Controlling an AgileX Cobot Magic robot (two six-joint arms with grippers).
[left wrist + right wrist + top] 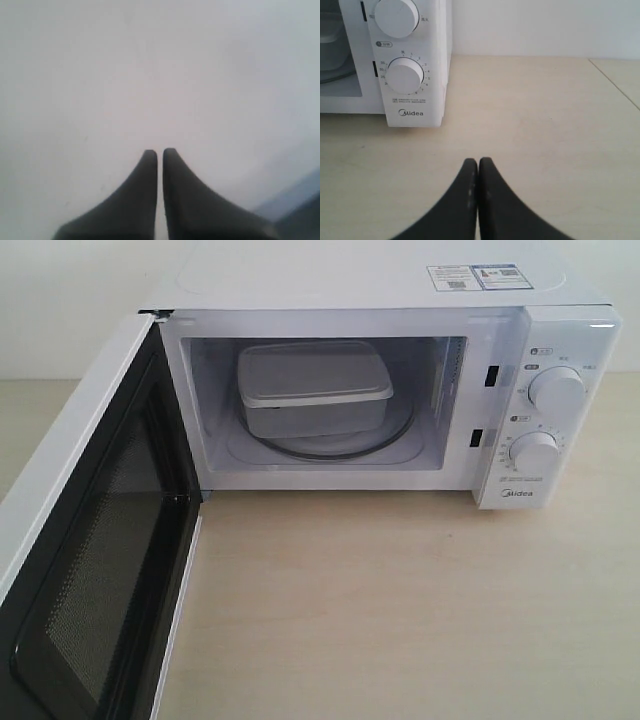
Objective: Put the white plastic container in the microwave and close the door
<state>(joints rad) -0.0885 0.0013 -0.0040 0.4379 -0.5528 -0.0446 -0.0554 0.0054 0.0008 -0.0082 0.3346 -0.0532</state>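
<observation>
The left claw (160,153) has its two dark tips pressed almost together, only a hairline slit between them, and nothing in it. All that lies beyond it is a blurred, plain white surface; what that surface is cannot be told. A dim grey-blue strip cuts across one corner of that view, too soft to identify.

The right claw (478,162) is likewise pinched narrow and holds nothing. It hangs low over the pale tabletop (530,125), well apart from the microwave (432,75), facing the oven's front right corner. Two round knobs (405,75) and the brand name show there, while the upper knob is cut off by the frame. A thin line crosses the tabletop toward its far right corner; whether it is a seam or an edge is unclear.

Neither claw appears in the exterior view. There the microwave stands toward the far edge of the tabletop, against the wall. The container (312,388) sits inside, lid on, resting on the glass plate (395,435), whose front rim alone shows. The door (110,570) is swung wide toward the left edge of the tabletop, its dark mesh inner face showing; its lower part runs out of frame and its handle is out of sight.
</observation>
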